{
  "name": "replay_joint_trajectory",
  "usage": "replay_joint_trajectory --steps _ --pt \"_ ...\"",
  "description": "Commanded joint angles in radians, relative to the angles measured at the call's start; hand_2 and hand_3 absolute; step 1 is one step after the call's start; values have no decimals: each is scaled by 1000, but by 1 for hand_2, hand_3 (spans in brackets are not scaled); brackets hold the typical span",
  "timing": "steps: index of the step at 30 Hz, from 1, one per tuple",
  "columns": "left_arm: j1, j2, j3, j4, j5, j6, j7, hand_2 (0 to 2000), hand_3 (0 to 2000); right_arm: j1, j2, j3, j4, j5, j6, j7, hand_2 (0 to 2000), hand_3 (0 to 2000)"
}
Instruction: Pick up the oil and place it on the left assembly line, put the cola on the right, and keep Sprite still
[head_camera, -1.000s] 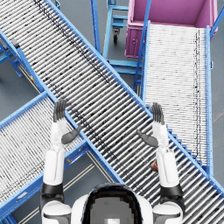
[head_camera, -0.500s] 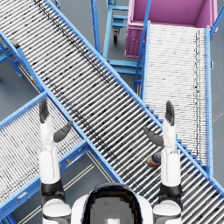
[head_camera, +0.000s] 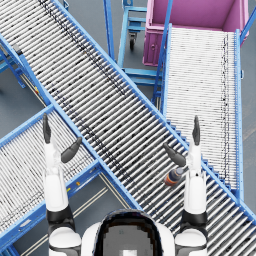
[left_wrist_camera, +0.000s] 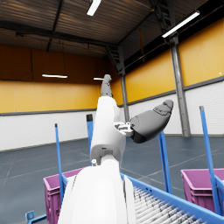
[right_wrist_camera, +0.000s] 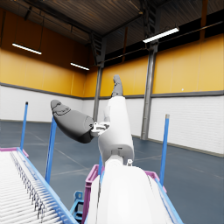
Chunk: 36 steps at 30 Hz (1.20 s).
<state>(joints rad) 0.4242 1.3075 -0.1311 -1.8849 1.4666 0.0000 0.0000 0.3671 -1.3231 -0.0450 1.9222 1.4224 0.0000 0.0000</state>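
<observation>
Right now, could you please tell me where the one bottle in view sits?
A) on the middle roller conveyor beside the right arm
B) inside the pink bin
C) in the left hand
A: the bottle lies on the middle conveyor, beside the right arm, unheld.

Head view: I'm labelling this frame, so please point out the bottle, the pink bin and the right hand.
bottle (head_camera: 173, 176), head view, its body.
pink bin (head_camera: 153, 47), head view, front wall.
right hand (head_camera: 192, 150), head view, palm.
</observation>
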Motion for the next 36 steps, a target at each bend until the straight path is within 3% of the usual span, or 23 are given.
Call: replay_joint_trajectory --steps 1,15,30,36 --pt "13 -2 -2 -6 0 0 0 0 0 21 0 -10 -1 0 0 0 0 0" --pt "15 4 -24 -7 1 0 0 0 0 40 -10 -57 -6 1 0 0 0 0" --pt "6 12 -25 -11 1 0 0 0 0 -37 -34 -85 45 1 0 0 0 0" --pt "-6 18 -22 -18 1 0 0 0 0 11 -24 -74 40 1 0 0 0 0"
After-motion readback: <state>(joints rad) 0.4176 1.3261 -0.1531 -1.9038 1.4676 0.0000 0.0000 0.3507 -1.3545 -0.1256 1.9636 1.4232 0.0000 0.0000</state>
